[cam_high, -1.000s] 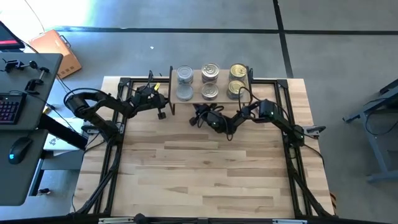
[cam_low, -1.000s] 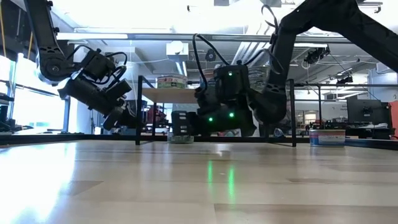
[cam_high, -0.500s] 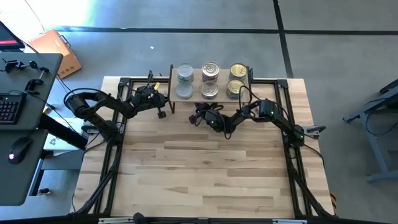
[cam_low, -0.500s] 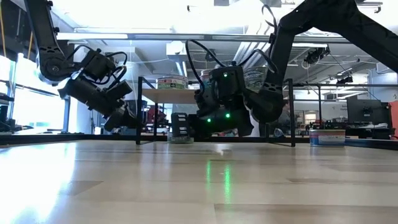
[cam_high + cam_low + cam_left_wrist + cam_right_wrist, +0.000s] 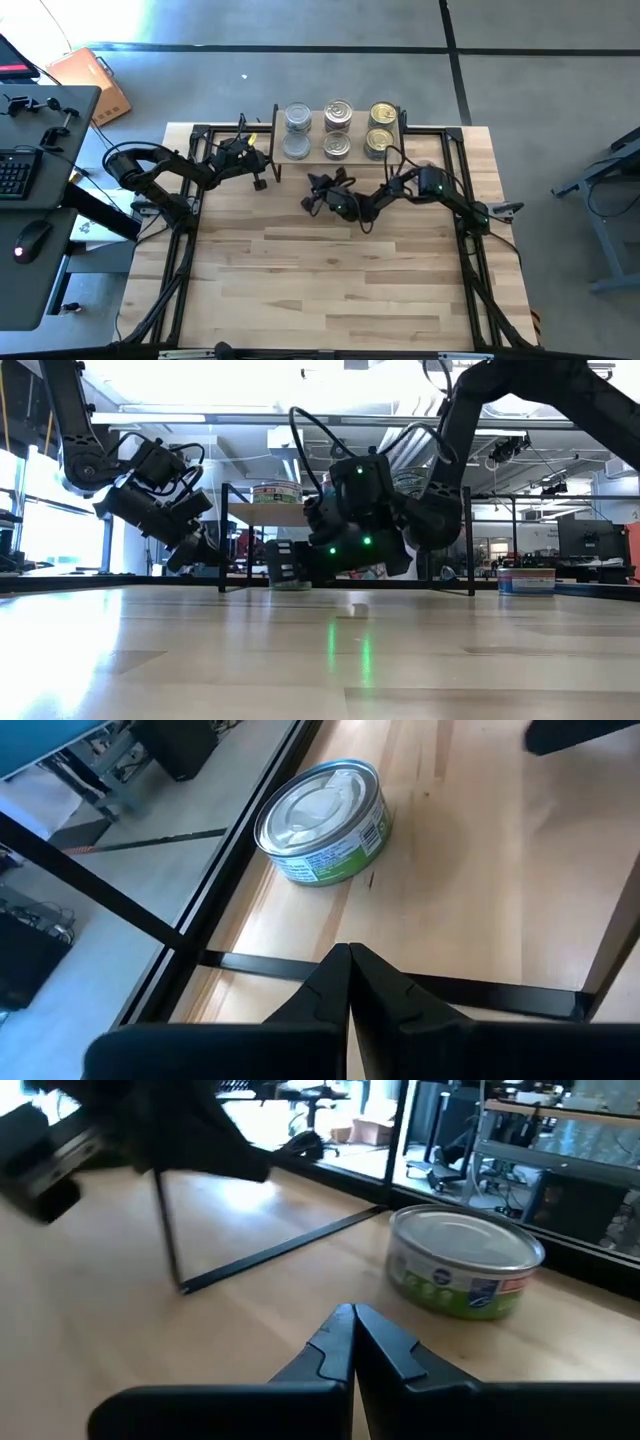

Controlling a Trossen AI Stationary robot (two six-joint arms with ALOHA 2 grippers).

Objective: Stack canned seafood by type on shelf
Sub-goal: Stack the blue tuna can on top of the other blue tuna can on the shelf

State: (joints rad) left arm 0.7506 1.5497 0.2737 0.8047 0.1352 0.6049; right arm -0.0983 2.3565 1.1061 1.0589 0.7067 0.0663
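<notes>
Mostly done: six tins [image 5: 338,131] sit on the shelf [image 5: 312,149], upper centre of the high view. One green-label tin [image 5: 465,1274] remains under it. Right gripper [image 5: 312,193] and left gripper [image 5: 262,176] have jaws shut, empty. Next: back the right gripper away from that tin.

This is a robotics lab or workshop. A butcher-block table [image 5: 330,270] stands on a bare grey concrete floor [image 5: 520,90], with a desk [image 5: 40,200] carrying a lit keyboard [image 5: 12,172] and mouse [image 5: 33,238] beside it. Beyond the table are black metal racks [image 5: 500,540], monitors [image 5: 580,540], office chairs [image 5: 320,1100] and ceiling strip lights [image 5: 190,418].
</notes>
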